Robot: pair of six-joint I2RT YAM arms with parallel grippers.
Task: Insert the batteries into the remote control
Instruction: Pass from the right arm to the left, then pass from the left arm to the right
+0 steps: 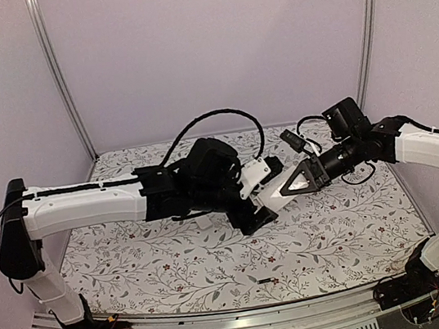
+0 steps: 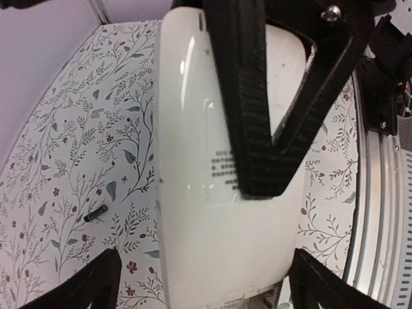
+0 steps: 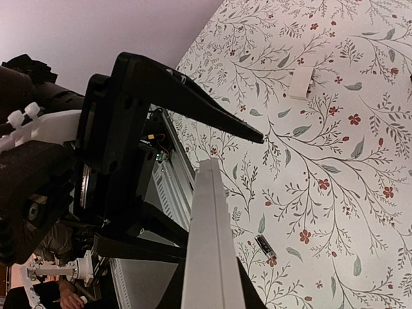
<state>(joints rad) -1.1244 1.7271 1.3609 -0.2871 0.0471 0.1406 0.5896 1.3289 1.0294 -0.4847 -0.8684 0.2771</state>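
Note:
The remote control [image 2: 212, 244] is held in the air, its plain white back with a small printed label filling the left wrist view. My right gripper [image 3: 206, 299] is shut on it; the remote shows edge-on there [image 3: 206, 225]. In the top view the right gripper [image 1: 287, 186] holds the remote [image 1: 270, 198] over mid-table. My left gripper [image 2: 203, 283] is open, a finger [image 2: 96, 283] on each side of the remote with gaps; in the top view it [image 1: 253, 211] meets the remote. One battery [image 2: 96, 214] lies on the table [image 3: 264, 248] [image 1: 263, 279]. I see no second battery.
A small white cover plate [image 3: 300, 84] lies on the floral table cloth [image 1: 176, 262]. The metal rail [image 1: 252, 325] runs along the table's near edge. Purple walls with metal posts [image 1: 58, 81] close in the back and sides.

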